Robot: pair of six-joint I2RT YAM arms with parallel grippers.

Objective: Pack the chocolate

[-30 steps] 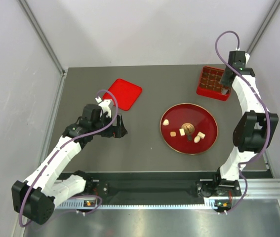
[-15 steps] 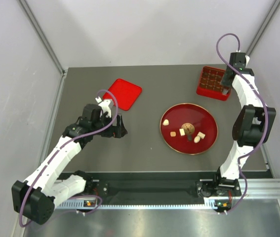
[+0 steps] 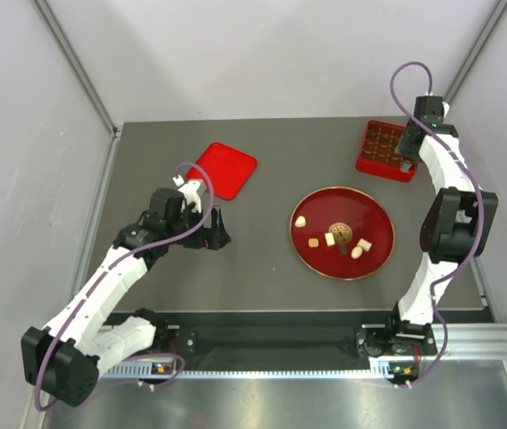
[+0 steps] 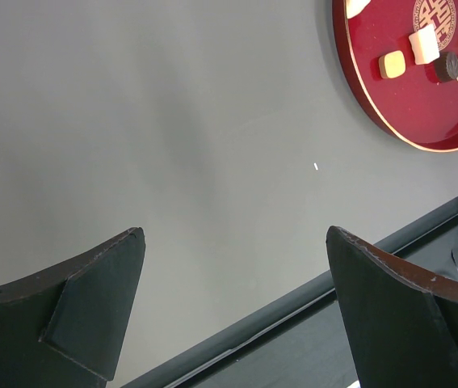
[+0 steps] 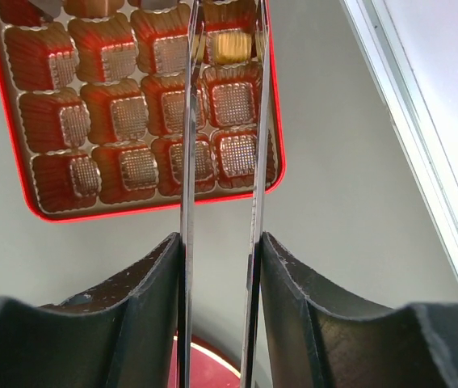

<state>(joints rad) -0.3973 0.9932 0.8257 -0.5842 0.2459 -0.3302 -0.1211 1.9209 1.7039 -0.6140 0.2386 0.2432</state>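
Several small chocolates, cream, tan and dark, lie on the round red plate [image 3: 374,259]: a cream one [image 3: 299,220], a tan one [image 3: 313,242], a dark one [image 3: 345,250]. The left wrist view shows them too, among them the tan piece [image 4: 390,65] and the dark piece [image 4: 447,66]. My right gripper [image 5: 220,238] is shut on thin metal tongs [image 5: 188,145], whose arms reach over the red compartment box [image 5: 6,174]. A tan piece [image 5: 233,44] sits in a cell between the tong arms; whether they touch it I cannot tell. My left gripper [image 4: 233,242] is open and empty above bare table.
The red box [image 3: 385,150] stands at the back right, next to the right wall. A flat red lid [image 3: 225,168] lies at the back left, just beyond my left gripper [image 3: 215,231]. A gold emblem [image 3: 341,231] marks the plate's middle. The table's front rail [image 4: 293,311] runs below the left gripper.
My right arm has shifted slightly back over the red box. The left arm and the pieces on the plate have not moved.
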